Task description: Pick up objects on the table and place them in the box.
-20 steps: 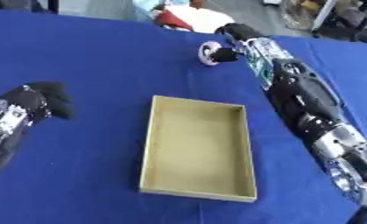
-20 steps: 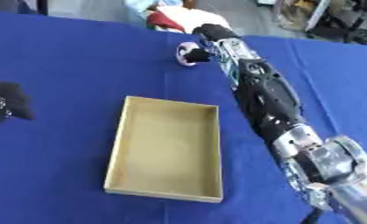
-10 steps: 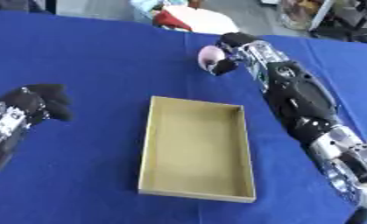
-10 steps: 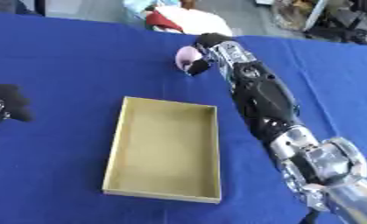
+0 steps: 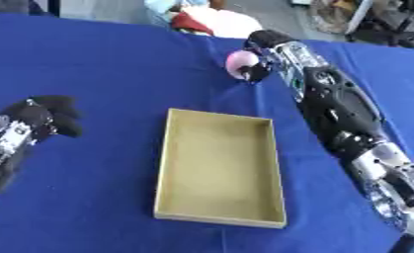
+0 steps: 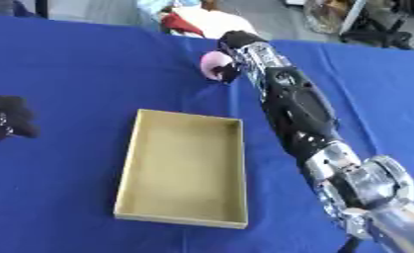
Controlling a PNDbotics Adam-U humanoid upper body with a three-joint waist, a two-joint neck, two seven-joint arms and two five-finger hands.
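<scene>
Left eye view: we see shallow tan cardboard box (image 5: 220, 170) open at centre of blue tablecloth (image 5: 98, 74). Right hand (image 5: 260, 54) reaches far, at 1 o'clock from box, fingers curled round small pink rounded object (image 5: 240, 64); whether object is lifted off cloth we cannot tell. Left hand (image 5: 39, 118) at 9 o'clock from box, dark fingers curled, holding nothing, well apart from box.

Right eye view: we note same grasp, pink object at 12 o'clock from box. Left hand at left edge, fingers curled.
</scene>
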